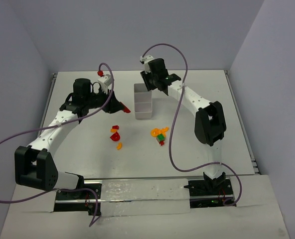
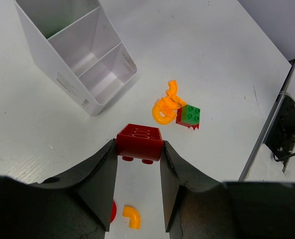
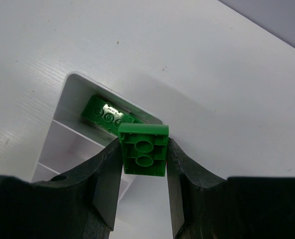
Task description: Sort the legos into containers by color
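The right gripper (image 3: pixel 143 149), clamped on a green brick (image 3: pixel 143 160) over the tray's (image 2: pixel 63 82) end cell where a second green brick (image 3: pixel 105 113) lies, should centre before releasing, while the left gripper (image 2: pixel 137 152), holding a red brick (image 2: pixel 139 139) beside the tray, waits

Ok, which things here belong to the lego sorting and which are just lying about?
Part of the job:
white tray
red brick in the left hand
green brick in the right hand
second green brick, inside the tray
loose legos in red, orange and green

Just lying about:
purple cables
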Motion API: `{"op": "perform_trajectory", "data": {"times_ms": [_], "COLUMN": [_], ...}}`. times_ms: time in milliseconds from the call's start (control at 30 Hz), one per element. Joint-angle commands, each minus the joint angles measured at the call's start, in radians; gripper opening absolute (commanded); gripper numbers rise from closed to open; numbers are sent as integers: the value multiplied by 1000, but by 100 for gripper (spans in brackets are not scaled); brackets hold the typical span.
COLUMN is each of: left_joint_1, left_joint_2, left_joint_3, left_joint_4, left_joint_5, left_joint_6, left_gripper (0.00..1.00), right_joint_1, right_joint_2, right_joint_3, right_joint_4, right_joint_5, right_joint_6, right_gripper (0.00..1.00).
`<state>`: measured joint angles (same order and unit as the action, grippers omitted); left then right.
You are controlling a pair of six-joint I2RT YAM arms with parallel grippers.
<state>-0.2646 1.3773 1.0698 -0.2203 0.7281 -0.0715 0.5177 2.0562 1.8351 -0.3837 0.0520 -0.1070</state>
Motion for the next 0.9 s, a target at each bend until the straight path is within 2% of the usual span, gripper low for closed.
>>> {"op": "perform_trajectory", "data": {"times_ms": [0, 33, 167, 233, 567, 633, 767, 867], "left_joint_1": [8, 8, 8, 7, 7, 7, -23, -96], "left_joint_2": [8, 6, 6, 7, 14, 16, 42, 96], "left_joint_3": [53, 53, 52, 52, 58, 57, 72, 126], "left_joint_4": [42, 44, 44, 42, 56, 73, 135, 140], "left_joint_5": [-12, -13, -18, -21, -61, -89, -185, -321], "left_joint_6": [-8, -8, -7, -4, -14, -34, -101, -116], "left_gripper": [0, 0, 0, 0, 0, 0, 0, 0], "right_joint_1": [19, 22, 34, 38, 45, 46, 43, 36], "right_joint_2": [16, 22, 31, 38, 24, 17, -57, -113], "right_joint_3": [49, 49, 51, 57, 68, 76, 74, 55], "right_joint_4": [49, 48, 57, 53, 44, 33, 11, -4], "right_joint_5": [13, 12, 19, 17, 27, 28, 18, 11], "right_joint_6": [-10, -11, -10, -5, 1, 12, 54, 82], "right_gripper": [18, 19, 34, 46, 71, 73, 96, 100]}}
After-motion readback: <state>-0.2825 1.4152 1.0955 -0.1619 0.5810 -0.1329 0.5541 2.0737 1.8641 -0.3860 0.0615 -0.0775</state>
